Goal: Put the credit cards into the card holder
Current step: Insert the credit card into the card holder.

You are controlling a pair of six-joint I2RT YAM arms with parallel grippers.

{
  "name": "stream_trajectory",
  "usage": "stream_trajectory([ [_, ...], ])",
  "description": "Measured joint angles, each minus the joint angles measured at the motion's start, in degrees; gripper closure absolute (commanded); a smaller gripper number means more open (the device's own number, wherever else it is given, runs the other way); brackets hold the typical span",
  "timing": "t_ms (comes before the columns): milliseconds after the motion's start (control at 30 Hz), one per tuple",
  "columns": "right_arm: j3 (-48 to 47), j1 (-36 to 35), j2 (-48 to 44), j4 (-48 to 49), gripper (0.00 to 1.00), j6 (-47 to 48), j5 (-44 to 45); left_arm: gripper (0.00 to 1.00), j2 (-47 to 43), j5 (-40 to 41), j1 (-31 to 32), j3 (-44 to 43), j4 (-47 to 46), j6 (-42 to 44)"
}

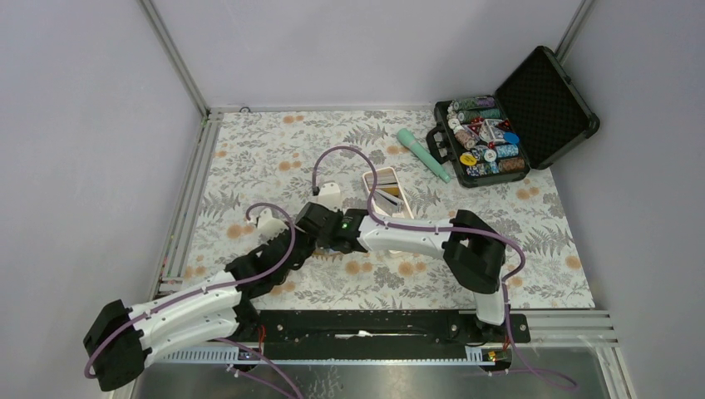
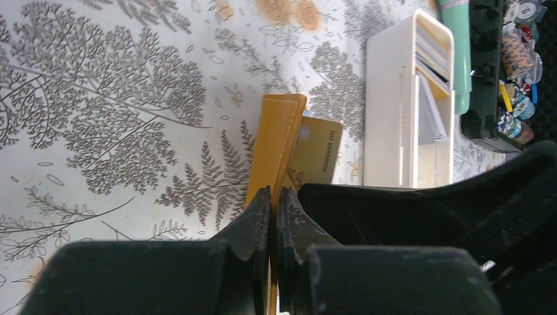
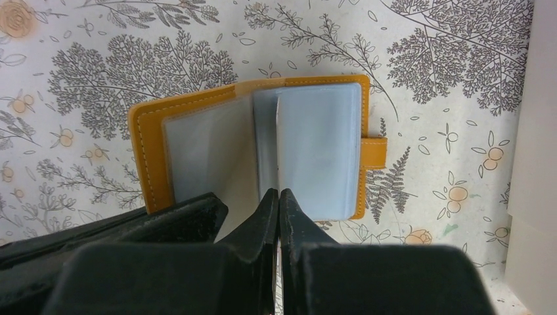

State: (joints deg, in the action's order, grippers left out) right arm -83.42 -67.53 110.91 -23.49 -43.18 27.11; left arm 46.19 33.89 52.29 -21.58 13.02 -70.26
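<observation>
With the left gripper (image 2: pixel 270 195) clamping the small orange leather card holder (image 3: pixel 144 144) open beside the long white tray (image 2: pixel 387 98) and the right gripper (image 3: pixel 278 195) pinching a thin tan plastic card (image 2: pixel 318 154), we hold it steady and feed the card squarely into a pale-blue pocket (image 3: pixel 322 151).

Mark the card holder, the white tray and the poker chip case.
card holder (image 3: pixel 315 151): right wrist view, clear inner pocket.
white tray (image 2: pixel 384 111): left wrist view, long side wall.
poker chip case (image 1: pixel 544 100): top external view, open lid's foam lining.
</observation>
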Motion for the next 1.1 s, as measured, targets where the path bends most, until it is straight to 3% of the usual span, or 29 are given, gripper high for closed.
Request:
stream_trajectory([
  [300,-0.8,0.0,3.4,0.1,1.0,1.6,0.0,1.0,-1.2,-6.0,-3.4,7.1,-6.4,-1.9],
  [767,-5.0,-1.5,6.3,-2.8,1.0,4.3,3.9,1.0,-1.0,-9.2,-5.2,9.0,-11.4,-1.8],
  [1100,-5.7,-2.0,5.9,-5.5,1.0,4.6,6.2,1.0,-1.0,-9.6,-6.3,8.9,-9.4,-0.5],
])
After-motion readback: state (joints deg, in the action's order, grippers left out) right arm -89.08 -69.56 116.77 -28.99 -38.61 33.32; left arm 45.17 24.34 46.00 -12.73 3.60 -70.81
